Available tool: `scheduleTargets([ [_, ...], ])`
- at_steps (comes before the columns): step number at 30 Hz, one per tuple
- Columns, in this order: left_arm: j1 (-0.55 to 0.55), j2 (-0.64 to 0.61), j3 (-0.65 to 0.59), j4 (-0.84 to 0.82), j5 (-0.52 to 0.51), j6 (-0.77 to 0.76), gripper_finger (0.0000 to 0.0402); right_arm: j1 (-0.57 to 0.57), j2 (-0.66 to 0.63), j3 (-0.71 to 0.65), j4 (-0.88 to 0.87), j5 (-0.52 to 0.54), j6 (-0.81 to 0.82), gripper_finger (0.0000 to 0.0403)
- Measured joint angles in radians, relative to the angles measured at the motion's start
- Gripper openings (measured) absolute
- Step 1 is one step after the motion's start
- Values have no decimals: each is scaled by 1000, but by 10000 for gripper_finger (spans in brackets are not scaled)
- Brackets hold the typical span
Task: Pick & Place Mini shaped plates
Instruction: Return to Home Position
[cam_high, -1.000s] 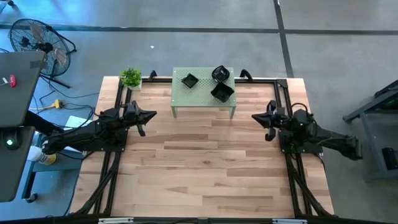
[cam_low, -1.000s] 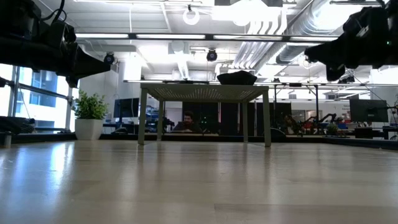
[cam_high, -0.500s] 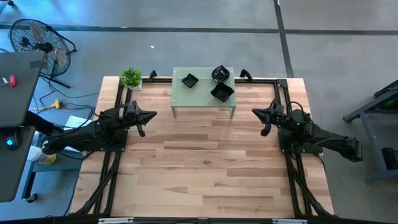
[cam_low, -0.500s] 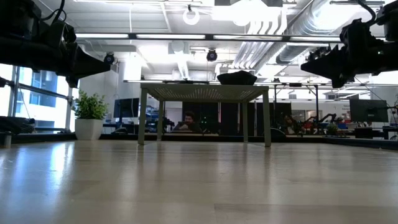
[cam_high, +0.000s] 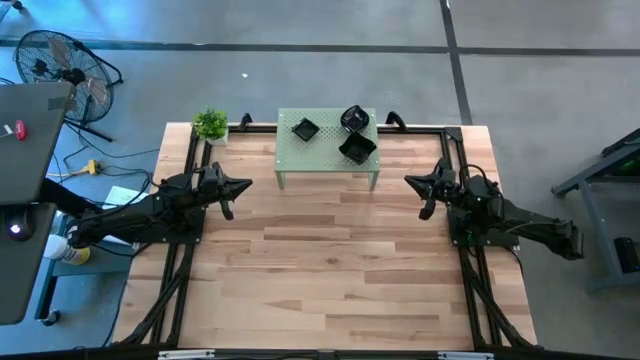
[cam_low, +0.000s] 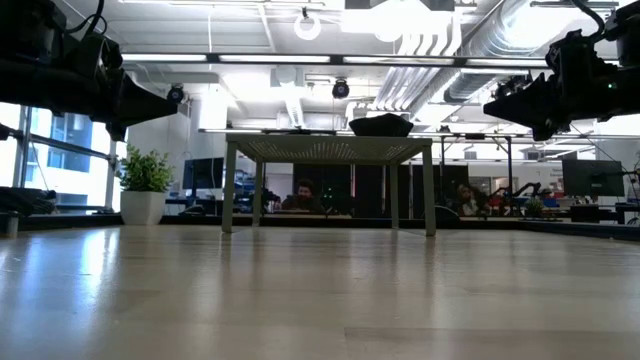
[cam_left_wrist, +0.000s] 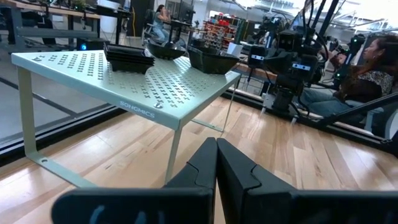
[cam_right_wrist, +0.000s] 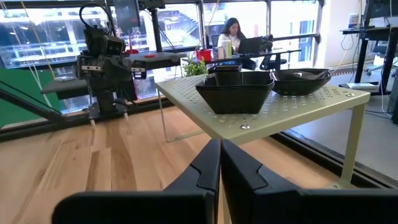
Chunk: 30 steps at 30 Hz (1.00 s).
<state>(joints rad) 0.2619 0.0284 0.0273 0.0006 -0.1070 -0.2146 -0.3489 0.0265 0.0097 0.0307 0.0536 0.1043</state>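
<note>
- left gripper (cam_high: 245, 184) hangs over the left-centre of the table (cam_high: 330, 290) in the high view, tips pointing right toward the middle.
- on my left wrist feed its fingers (cam_left_wrist: 200, 167) are pressed flat against each other, narrowed right down, with nothing between them.
- right gripper (cam_high: 409, 182) mirrors it at right-centre, pointing left. its fingers (cam_right_wrist: 207, 167) are likewise closed tip to tip and carry nothing.
- in the low view the two grippers sit in the upper left and upper right of the frame, clear of the wood and well apart from each other.
- the shelf (cam_high: 300, 160), pale green and perforated, stands at upper centre of the high view on the table's far edge, between the two grippers and apart from both.
- the plates are all on the shelf top, in three black groups.
- the square stack (cam_high: 305, 128) is at the shelf's upper left. the left wrist feed shows it in several thin layers.
- the round stack (cam_high: 354, 117) is at the shelf's upper right.
- the wavy stack (cam_high: 357, 149) lies just below the round one, near the shelf's lower right edge. i cannot tell if the two touch, nor how many plates each holds.
- a plant (cam_high: 210, 124) stands at the table's upper left corner, just left of the shelf.
- a fan (cam_high: 60, 60) stands on the floor in the upper left of the frame.
- a person (cam_right_wrist: 233, 31) sits at a desk in the room behind, top centre of the right wrist feed.
</note>
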Motion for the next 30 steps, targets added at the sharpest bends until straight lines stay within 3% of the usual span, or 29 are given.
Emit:
scheduleTargets([
  [30, 0, 0, 0, -1, -5, 0, 1, 0, 0, 0, -3, -1, 0, 9],
])
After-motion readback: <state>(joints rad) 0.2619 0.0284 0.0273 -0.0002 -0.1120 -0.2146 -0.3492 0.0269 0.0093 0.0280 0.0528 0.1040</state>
